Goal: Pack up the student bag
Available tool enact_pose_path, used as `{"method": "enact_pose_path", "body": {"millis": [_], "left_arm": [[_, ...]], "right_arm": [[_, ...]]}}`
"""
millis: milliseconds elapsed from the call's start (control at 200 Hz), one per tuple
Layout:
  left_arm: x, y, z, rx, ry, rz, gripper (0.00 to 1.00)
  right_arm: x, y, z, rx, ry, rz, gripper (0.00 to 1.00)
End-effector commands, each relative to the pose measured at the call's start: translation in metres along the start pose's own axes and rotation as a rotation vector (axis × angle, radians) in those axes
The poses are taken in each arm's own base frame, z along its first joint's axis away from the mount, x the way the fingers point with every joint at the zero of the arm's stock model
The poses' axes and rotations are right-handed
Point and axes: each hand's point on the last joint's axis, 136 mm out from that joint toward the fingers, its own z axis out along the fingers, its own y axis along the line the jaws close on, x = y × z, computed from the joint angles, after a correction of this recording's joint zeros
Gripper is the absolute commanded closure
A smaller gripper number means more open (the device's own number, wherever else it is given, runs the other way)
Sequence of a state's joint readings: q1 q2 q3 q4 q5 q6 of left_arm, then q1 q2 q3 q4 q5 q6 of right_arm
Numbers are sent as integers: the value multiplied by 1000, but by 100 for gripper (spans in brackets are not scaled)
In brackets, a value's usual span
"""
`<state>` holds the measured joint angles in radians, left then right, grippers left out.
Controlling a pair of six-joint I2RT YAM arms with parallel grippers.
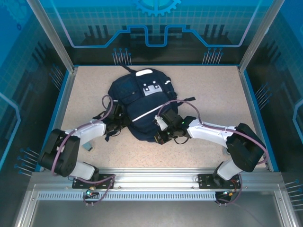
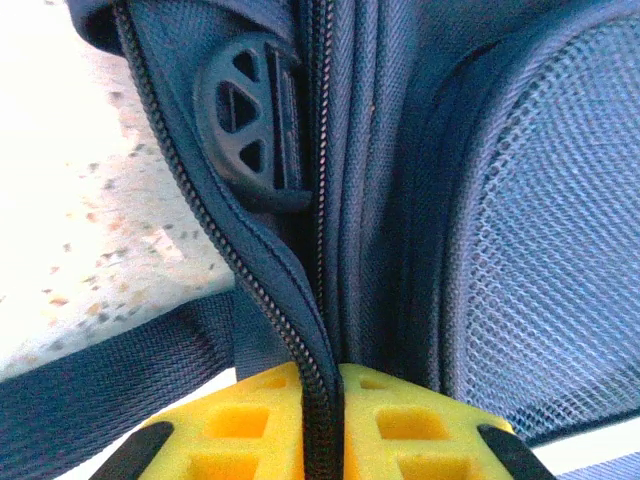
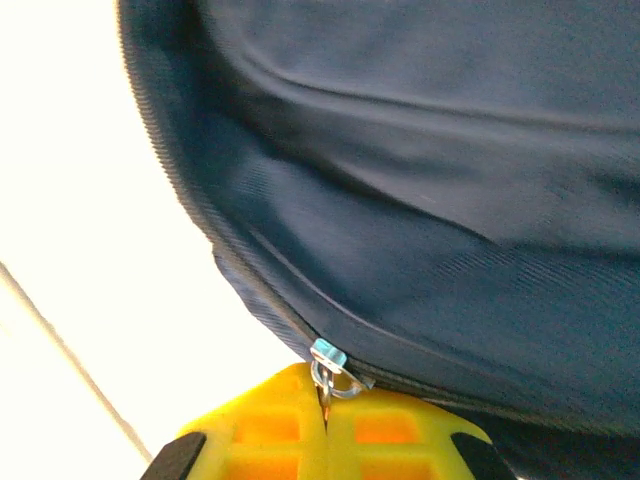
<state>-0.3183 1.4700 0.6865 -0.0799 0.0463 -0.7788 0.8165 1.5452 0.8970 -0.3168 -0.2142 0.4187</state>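
Right hand [image 3: 325, 400]: pads closed on the metal zipper pull [image 3: 330, 370], ring pinched right between the fingertips. The slider sits on the near-right edge of the student bag [image 3: 420, 230]. Zip teeth [image 3: 200, 215] run away from it up the curved edge. Can't tell which side of the slider is closed.

Left hand [image 2: 322, 395]: pads clamped on a fold of the bag, with a zipper track [image 2: 250, 270] running down between them. It's gripping fabric, bracing by the look of it. Just beyond the pads is a round black plastic buckle [image 2: 240, 130], with a mesh panel [image 2: 540, 250] to the right. To the left, a dark strap [image 2: 100, 390] lies on the table [image 1: 208, 94].

Status, my read: zipping stage. One hand anchors, the other has the pull. Contents aren't visible, so can't confirm what's packed. Left to do: run the slider along, then let go.

Position: bag flat, mid-table, white patch end far, bottom end near. Both hands touch its near end: left hand on the near-left side by the straps, right hand on the near-right edge. The rest of the bag lies beyond both, toward the far side.
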Motion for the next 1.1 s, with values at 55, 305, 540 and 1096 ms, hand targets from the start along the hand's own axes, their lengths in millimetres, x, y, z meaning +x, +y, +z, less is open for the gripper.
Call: {"method": "enact_pose_path", "body": {"millis": [55, 305, 540, 1096], "left_arm": [[-13, -81, 3, 308, 45, 134, 82], [-21, -73, 2, 223, 30, 137, 64], [-22, -38, -37, 96, -67, 46, 42], [39, -38, -12, 214, 125, -163, 48]], "right_arm": [[-5, 64, 8, -244, -8, -46, 100], [-18, 43, 21, -125, -56, 8, 100], [-49, 30, 27, -42, -109, 54, 100], [-56, 30, 30, -39, -85, 61, 100]]}}
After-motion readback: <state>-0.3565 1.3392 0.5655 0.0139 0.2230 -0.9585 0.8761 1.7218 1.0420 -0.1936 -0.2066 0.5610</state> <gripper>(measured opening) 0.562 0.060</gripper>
